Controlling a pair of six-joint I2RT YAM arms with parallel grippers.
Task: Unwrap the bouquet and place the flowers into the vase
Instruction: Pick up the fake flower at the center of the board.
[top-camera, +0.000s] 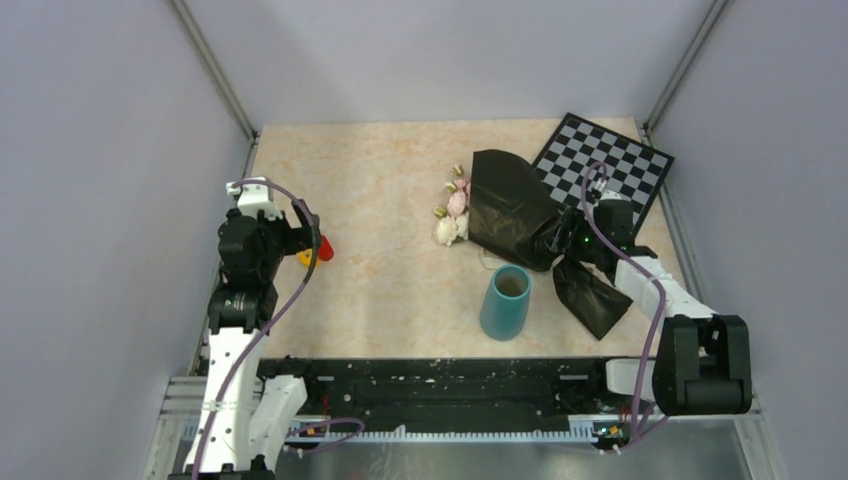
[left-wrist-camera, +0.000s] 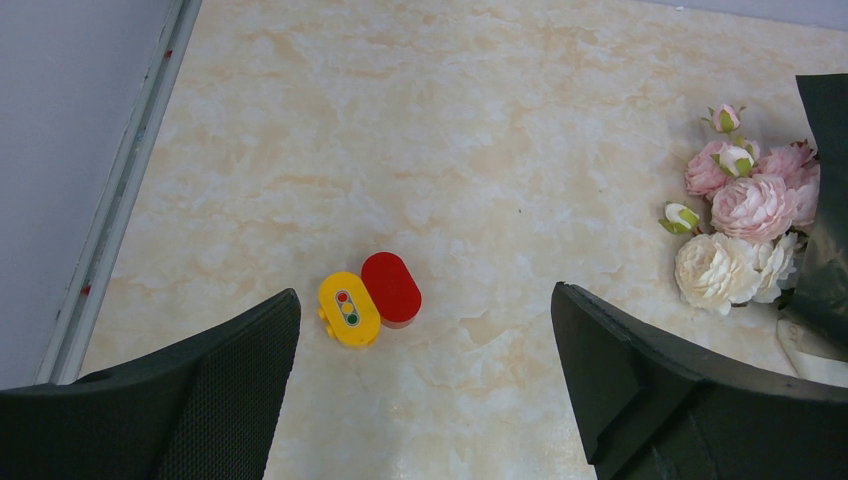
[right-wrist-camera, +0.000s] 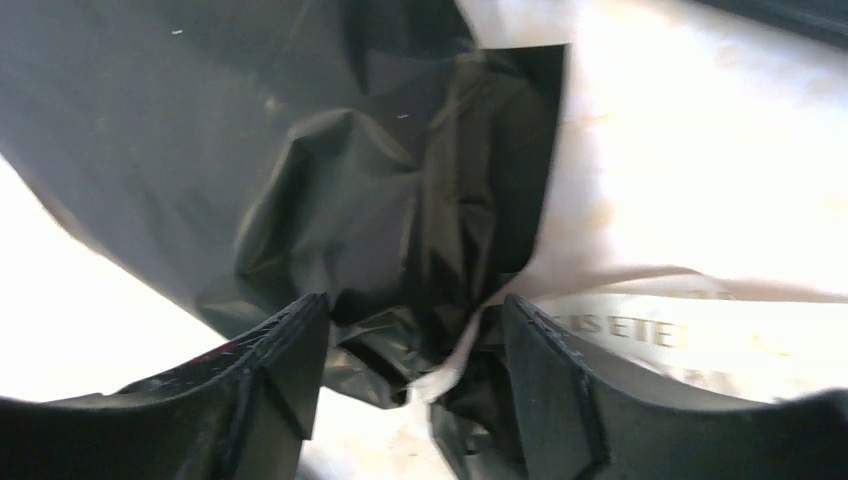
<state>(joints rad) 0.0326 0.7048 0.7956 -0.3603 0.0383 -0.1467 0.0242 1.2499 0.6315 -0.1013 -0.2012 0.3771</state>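
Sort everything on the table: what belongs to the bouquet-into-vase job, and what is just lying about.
Job: bouquet in black paper, its flowers, teal vase.
Lying about: checkerboard, red-and-yellow toy.

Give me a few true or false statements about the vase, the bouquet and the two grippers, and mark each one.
1. The vase stands upright with no flowers in it. True.
2. The flowers are already unwrapped. False: black paper wraps them; only the blooms poke out.
3. The left gripper is shut on the red and yellow toy. False: it is open above the toy, holding nothing.
4. Black paper sits between the fingers of the right gripper. True.
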